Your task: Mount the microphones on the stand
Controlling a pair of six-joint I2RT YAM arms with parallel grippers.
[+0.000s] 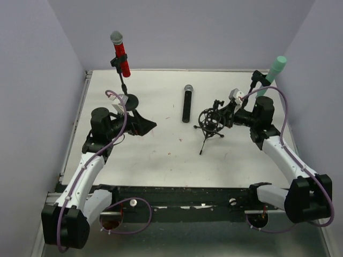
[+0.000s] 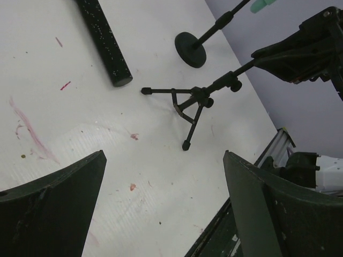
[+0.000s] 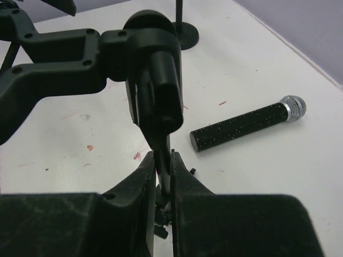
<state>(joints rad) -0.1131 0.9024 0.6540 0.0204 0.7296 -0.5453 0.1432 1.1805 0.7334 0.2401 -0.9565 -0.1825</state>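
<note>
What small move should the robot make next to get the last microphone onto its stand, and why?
Probably send the open left gripper across to the black microphone, lying loose on the table, and close on its body. The red microphone and green microphone are already mounted, and the right gripper is shut on the empty tripod stand, steadying it.

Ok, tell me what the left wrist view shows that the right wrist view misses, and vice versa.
Left wrist only: the splayed legs of the tripod stand, the mint-green microphone over its round base, and the open left tool. Right wrist only: the silver mesh head of the black microphone, the stand's clip, and the right tool shut on the stand's stem. Both: the black microphone's speckled body lying on the white table.
</note>
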